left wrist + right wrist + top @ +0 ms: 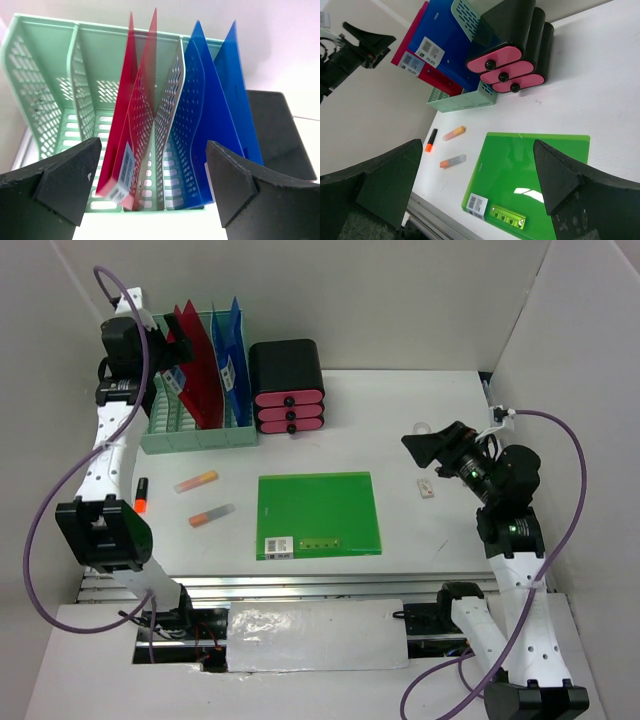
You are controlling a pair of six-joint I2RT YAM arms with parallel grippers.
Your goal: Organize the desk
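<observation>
The big flat white worktop [430,405] lies in the middle and holds a mint-green slotted rack [195,437] with red and blue plastic folders [200,365] filed. A flat green folder [318,515] and three pens [211,515] lie loose, needing tidying. The left tool [152,150] and the right tool [477,150] are released, empty.

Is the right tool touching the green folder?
Apart. The top view shows bare desk between the open right tool and the green folder; the right wrist view shows the folder flat on the desk, clear of it.
</observation>
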